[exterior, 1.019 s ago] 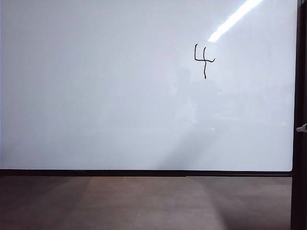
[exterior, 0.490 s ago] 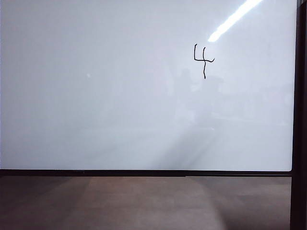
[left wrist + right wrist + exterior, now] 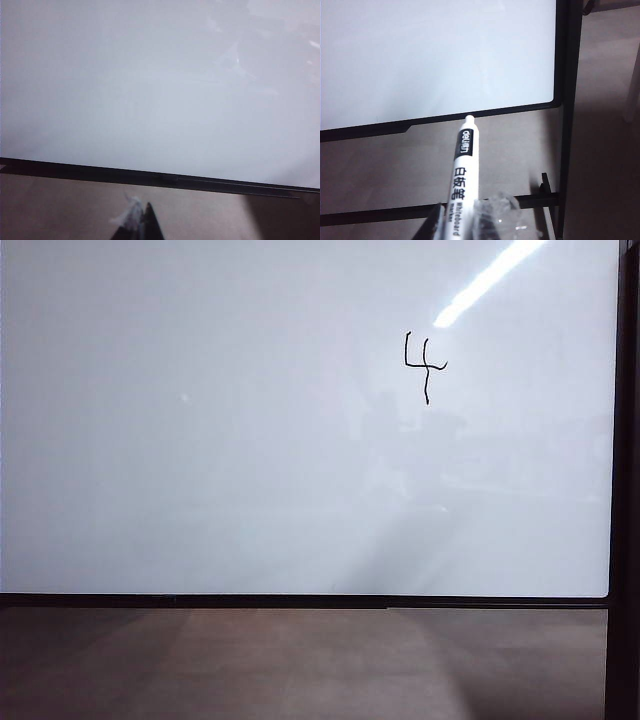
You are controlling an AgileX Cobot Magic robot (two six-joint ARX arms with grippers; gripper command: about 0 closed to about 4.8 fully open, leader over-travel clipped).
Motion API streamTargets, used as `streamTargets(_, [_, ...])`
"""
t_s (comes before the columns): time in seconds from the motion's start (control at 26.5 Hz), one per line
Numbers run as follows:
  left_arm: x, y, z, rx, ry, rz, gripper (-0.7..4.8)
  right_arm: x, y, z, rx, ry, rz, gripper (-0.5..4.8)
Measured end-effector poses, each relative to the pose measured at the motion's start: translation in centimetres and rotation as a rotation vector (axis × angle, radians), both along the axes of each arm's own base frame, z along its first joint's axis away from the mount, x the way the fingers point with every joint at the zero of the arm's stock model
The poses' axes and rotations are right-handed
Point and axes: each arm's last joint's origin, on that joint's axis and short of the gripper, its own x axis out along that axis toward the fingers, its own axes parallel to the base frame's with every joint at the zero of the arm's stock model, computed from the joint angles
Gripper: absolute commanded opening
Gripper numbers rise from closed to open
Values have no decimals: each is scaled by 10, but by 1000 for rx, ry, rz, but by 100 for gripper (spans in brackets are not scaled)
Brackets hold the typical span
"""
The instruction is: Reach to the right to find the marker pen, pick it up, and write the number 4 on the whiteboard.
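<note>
Gone from the exterior view's right edge, right claw (image 3: pixel 457 220) grips the marker pen (image 3: pixel 462 165); left claw (image 3: pixel 140 225) state unclear

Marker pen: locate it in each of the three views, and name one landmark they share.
Exterior view: not in it.
Left wrist view: not in it.
Right wrist view: marker pen at bottom centre, held in the right gripper, tip toward the board.
Shared landmark: the whiteboard with its black frame.
</note>
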Motion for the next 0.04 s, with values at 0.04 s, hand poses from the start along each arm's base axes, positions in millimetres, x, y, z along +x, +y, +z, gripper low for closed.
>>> streamTargets(0.04, [0,0,0,0,0,0,-5,0,0,0,0,0,0,-1])
